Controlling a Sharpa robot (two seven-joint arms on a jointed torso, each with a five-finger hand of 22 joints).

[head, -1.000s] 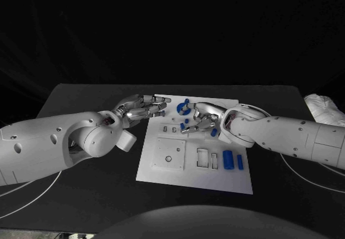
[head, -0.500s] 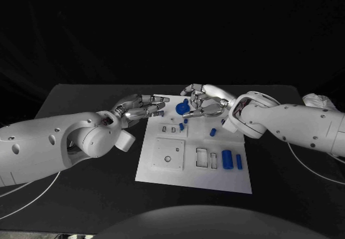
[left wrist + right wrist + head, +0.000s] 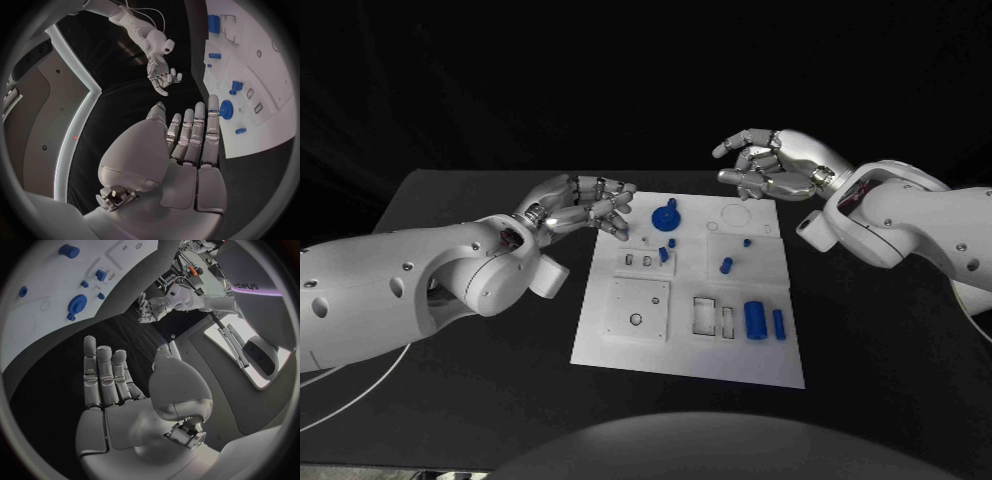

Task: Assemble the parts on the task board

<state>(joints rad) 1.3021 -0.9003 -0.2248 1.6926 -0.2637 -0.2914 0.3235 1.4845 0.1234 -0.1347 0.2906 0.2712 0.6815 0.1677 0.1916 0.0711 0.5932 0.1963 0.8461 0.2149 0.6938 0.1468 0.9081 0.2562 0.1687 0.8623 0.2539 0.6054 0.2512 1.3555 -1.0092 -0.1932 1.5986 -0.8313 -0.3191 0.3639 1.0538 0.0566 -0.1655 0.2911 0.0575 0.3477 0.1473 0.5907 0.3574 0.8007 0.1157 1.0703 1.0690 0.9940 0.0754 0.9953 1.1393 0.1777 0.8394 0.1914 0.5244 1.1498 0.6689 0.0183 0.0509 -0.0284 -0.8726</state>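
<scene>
The white task board (image 3: 687, 358) lies in the middle of the black table. On its far part stands a round blue part (image 3: 665, 216), with small blue parts (image 3: 727, 265) just nearer. Two blue cylinders (image 3: 757, 320) lie at its right side. My left hand (image 3: 583, 211) hovers at the board's far left corner, fingers spread and empty. My right hand (image 3: 773, 165) is raised above the board's far right edge and holds nothing. In the left wrist view my left hand (image 3: 187, 145) has its fingers stretched out beside the round blue part (image 3: 226, 109). In the right wrist view my right hand (image 3: 112, 385) is empty, away from the board (image 3: 37, 295).
Rectangular recesses (image 3: 717, 318) lie in the board's middle, and a square plate with a hole (image 3: 639, 308) lies at its near left. Bare black table (image 3: 473, 380) surrounds the board on every side.
My right hand has lifted off the middle of the board and moved up and away to the far right, empty. My left hand has turned its fingers a little away from the board.
</scene>
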